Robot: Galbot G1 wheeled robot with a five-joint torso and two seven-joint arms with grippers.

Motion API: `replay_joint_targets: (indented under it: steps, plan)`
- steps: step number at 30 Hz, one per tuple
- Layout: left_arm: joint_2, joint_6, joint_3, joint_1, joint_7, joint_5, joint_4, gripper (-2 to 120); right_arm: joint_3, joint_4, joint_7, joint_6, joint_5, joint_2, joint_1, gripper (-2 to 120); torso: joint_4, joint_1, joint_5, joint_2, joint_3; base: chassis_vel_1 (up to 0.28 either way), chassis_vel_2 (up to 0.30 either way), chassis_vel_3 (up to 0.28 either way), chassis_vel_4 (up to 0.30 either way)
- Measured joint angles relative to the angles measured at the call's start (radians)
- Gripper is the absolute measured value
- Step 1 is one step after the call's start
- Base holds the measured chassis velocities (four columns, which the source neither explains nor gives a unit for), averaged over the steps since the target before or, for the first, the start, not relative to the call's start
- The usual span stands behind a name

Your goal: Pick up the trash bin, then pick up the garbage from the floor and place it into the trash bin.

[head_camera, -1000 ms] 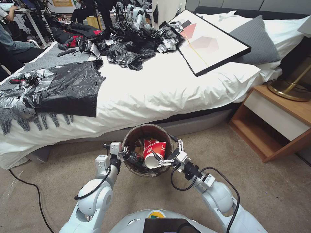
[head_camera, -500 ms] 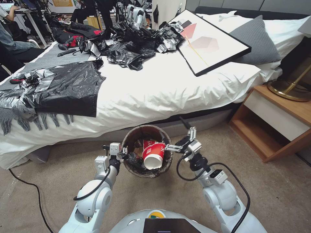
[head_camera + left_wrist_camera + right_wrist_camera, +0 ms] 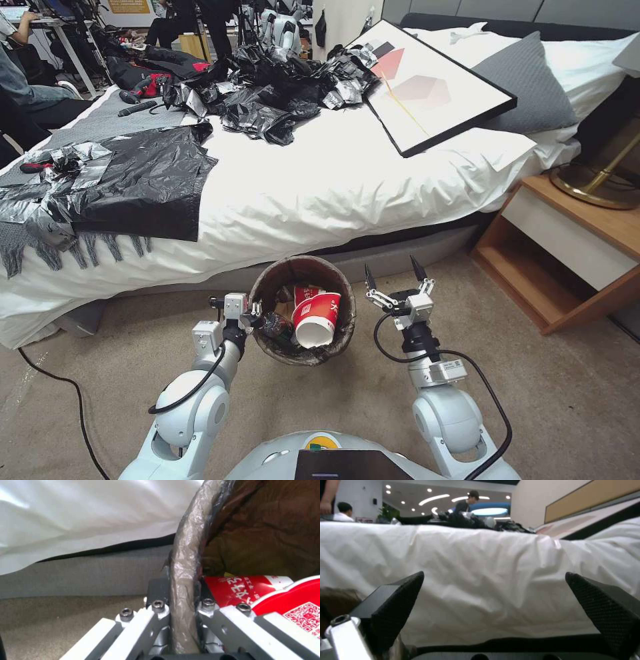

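Left tool (image 3: 252, 313) clamped on the bag-lined rim of the trash bin (image 3: 267, 283), held off the carpet floor (image 3: 547, 393) just in front of the bed (image 3: 320, 193). Red paper cup (image 3: 317, 319) lying mouth-out inside the bin atop other garbage. Right tool (image 3: 394, 275) beside the bin's right side, apart from it, fingers spread wide, nothing between them

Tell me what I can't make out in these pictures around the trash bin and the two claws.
- Head view: the trash bin bottom, hidden under the red cups and other litter.
- Left wrist view: left claw tips, covered by the bag-lined rim they clamp.
- Right wrist view: the bin, cut off behind the open right claw.
- Head view: floor below the robot, blocked by its body.
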Motion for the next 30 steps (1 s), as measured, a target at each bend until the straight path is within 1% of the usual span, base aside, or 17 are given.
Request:
replay_joint_targets:
  steps: [5, 13, 30]
  plan:
    - [0.0, -0.002, -0.01, 0.001, 0.002, -0.005, -0.005, 3, 0.0, -0.027, 0.021, -0.002, -0.012, 0.021, 0.0, 100, 0.0, 0.0, 0.0001, 0.0, 0.0, 0.0, 0.0, 0.0, 0.0]
    - [-0.002, -0.005, -0.012, 0.0, 0.005, -0.006, -0.006, 3, 0.003, -0.03, 0.02, -0.001, -0.012, 0.023, 0.0, 100, -0.0002, 0.0, 0.0, 0.0, 0.0, 0.006, 0.005, 0.007, 0.004]
    - [-0.005, -0.008, -0.012, -0.001, 0.009, -0.005, -0.007, 3, 0.006, -0.03, 0.018, -0.007, -0.007, 0.019, 0.025, 100, 0.0, 0.0, 0.0, 0.0, 0.0, 0.081, 0.076, 0.074, 0.079]
